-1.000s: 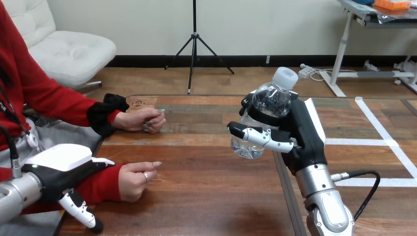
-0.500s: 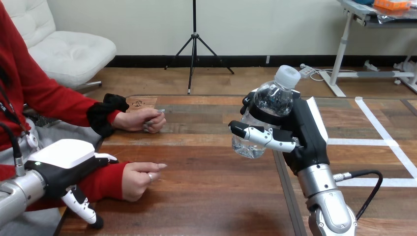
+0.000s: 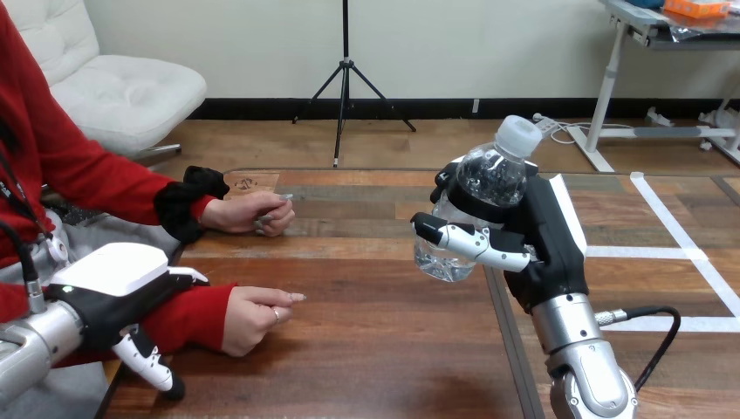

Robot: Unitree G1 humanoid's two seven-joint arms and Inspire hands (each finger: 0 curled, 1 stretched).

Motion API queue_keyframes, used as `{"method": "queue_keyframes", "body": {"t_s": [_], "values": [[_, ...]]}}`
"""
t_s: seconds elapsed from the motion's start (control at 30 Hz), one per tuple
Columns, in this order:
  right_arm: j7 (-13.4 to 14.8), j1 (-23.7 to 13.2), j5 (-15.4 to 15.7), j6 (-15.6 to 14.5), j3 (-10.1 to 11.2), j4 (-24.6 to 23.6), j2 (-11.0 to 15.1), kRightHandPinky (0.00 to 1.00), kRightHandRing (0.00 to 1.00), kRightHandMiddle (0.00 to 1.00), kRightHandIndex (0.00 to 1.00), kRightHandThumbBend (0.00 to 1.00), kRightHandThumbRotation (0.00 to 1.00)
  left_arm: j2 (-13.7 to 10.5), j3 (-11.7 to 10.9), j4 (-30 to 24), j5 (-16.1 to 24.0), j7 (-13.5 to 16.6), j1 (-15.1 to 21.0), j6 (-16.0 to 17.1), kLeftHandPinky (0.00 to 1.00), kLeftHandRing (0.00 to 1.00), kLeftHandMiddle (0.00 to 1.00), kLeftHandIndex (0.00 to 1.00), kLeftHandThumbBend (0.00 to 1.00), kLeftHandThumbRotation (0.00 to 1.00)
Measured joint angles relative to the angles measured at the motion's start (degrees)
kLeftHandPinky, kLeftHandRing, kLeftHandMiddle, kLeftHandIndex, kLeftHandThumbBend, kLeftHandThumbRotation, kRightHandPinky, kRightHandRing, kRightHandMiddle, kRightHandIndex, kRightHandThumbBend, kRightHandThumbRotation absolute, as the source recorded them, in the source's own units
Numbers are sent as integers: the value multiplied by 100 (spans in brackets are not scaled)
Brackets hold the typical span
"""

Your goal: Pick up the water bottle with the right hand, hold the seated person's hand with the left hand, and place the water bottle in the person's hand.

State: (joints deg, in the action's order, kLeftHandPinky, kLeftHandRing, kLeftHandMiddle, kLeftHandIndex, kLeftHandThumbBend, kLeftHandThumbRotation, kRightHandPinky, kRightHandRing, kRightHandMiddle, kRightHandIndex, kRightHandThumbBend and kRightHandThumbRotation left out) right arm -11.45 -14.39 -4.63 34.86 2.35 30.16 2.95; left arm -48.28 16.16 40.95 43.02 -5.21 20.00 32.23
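Note:
A clear water bottle (image 3: pixel 478 202) with a white cap hangs tilted above the table's middle, my right hand (image 3: pixel 537 240) shut on it with fingers and thumb wrapped round its body. At the lower left my left hand (image 3: pixel 109 292) lies over the red sleeve (image 3: pixel 188 316) of the person's near forearm. Its thumb (image 3: pixel 150 368) hangs down in front of the sleeve, not curled round it. The person's near hand (image 3: pixel 255 316) rests loosely curled on the table, one finger pointing right. The bottle is well to the right of that hand and apart from it.
The person's far hand (image 3: pixel 258 212) rests as a fist on the wooden table (image 3: pixel 366 349). White tape lines (image 3: pixel 689 253) cross the table's right part, and a black cable (image 3: pixel 656 327) loops beside my right forearm.
My left hand has moved a little right along the sleeve. The person's near hand has slid right and stretched a finger out. The bottle has drifted slightly right in my right hand.

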Motion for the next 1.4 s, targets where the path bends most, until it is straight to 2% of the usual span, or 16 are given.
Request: {"method": "queue_keyframes", "body": {"t_s": [0.23,0.57,1.03,1.4], "values": [[-56,47,-3,-19,0,-62,0,31,37,43,45,82,0,88,12,9,-26,106,36,-32,60,64,68,70,99,8],[-95,51,-25,-57,6,-72,-1,31,37,43,45,81,0,228,53,131,-13,561,36,-63,53,55,58,61,98,1],[-140,52,-47,-75,17,-72,-9,31,37,43,44,82,0,257,146,332,34,1066,36,9,46,48,51,53,96,0],[-131,52,-7,-88,17,-72,-11,32,37,43,44,83,0,313,151,370,32,1199,35,28,41,43,47,49,96,0]]}}
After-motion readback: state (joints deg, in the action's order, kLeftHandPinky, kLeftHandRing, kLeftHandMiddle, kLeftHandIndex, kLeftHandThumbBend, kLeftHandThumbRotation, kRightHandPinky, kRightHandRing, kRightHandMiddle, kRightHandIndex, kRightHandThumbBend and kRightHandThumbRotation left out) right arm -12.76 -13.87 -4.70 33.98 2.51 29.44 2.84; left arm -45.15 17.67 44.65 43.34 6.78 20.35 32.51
